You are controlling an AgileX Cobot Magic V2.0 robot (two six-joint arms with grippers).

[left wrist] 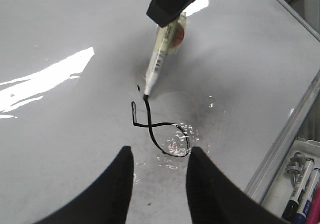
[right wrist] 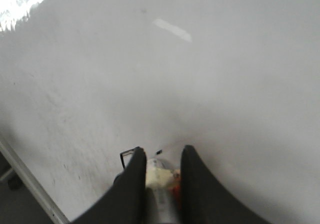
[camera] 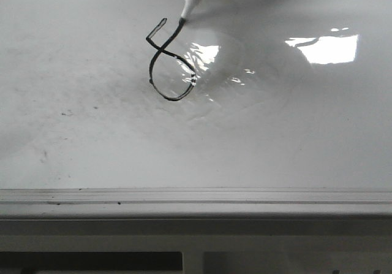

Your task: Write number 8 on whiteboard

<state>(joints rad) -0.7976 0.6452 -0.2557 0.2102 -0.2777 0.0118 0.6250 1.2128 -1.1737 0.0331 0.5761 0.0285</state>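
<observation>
Leaning over the glossy white whiteboard (camera: 257, 145), the right gripper (right wrist: 161, 176) clamps a white marker (left wrist: 160, 58), tip touching the thin black number 8 (camera: 166, 62); the left gripper (left wrist: 159, 181) hovers near it, fingers apart and holding nothing.

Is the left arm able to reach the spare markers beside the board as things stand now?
Probably yes. The left pincer is open and holds nothing, and the spare markers lie in a tray past the board's frame, with nothing between. The right pincer, holding the marker, is farther off.

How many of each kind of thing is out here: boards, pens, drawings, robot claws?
Whiteboard: 1
Number 8, drawn: 1
Marker in use: 1
Spare markers beside the board: 2 clear; a pink item is cut off at the edge
Grippers: 2, left gripper and right gripper
Total: 7
</observation>
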